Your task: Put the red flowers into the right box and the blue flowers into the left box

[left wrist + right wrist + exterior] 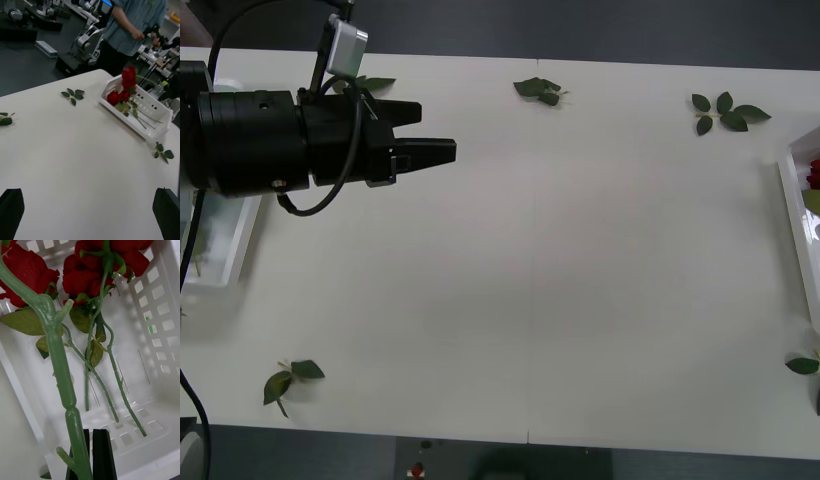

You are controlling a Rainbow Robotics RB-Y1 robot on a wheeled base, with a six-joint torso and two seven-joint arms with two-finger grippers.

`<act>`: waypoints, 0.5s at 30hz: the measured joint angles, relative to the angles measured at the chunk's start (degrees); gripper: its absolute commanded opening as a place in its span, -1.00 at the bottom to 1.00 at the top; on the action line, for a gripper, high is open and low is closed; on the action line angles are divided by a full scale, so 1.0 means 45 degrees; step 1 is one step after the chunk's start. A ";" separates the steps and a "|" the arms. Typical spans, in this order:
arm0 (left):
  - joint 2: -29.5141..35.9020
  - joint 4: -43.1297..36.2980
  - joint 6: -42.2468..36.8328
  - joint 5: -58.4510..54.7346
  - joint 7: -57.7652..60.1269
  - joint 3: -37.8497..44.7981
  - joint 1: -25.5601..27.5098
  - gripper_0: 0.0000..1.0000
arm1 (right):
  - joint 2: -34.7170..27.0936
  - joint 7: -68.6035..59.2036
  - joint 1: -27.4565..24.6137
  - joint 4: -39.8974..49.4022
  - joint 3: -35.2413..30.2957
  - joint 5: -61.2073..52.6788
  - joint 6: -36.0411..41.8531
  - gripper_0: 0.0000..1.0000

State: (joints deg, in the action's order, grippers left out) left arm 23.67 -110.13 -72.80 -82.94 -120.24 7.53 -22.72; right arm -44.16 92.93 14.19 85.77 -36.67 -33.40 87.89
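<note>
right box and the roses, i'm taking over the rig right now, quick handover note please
Right gripper: shut on the stem of a red rose, held over the right box at the table's right edge.
Left gripper: open, empty, hovering over the table's left side near the left box.
Done: at least two red roses already lie in the right box.
Left: release the held rose into the right box. No flowers lie on the white table, just loose leaf sprigs. I can't tell what the left box holds, so check it.

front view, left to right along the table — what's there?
left box → left gripper, open → leaf sprig → leaf sprig → right box
</note>
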 measured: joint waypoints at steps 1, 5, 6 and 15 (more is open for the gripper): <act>0.0101 0.0000 0.0140 -0.0434 -0.0001 -0.0080 0.0147 1.00 | 0.0000 0.0000 -0.0004 -0.0376 0.0083 -0.0001 -0.0337 -1.00; 0.0509 0.0002 0.0490 -0.1616 -0.0247 -0.0402 0.0624 1.00 | 0.0000 0.0000 0.0000 -0.1699 0.0628 -0.0002 -0.1878 -1.00; 0.0602 0.0002 0.0529 -0.1868 -0.0512 -0.0471 0.0689 1.00 | 0.0000 0.0000 0.0000 -0.1977 0.0812 -0.0003 -0.2301 -1.00; 0.1321 0.0002 0.0534 -0.3696 -0.1694 -0.0676 0.0899 1.00 | 0.0000 0.0000 0.0000 -0.3870 0.2146 -0.0020 -0.5172 -1.00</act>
State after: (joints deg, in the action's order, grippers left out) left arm 29.62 -110.12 -70.40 -99.57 -127.86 4.49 -18.67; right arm -44.16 92.92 14.19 68.36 -27.02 -33.49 64.61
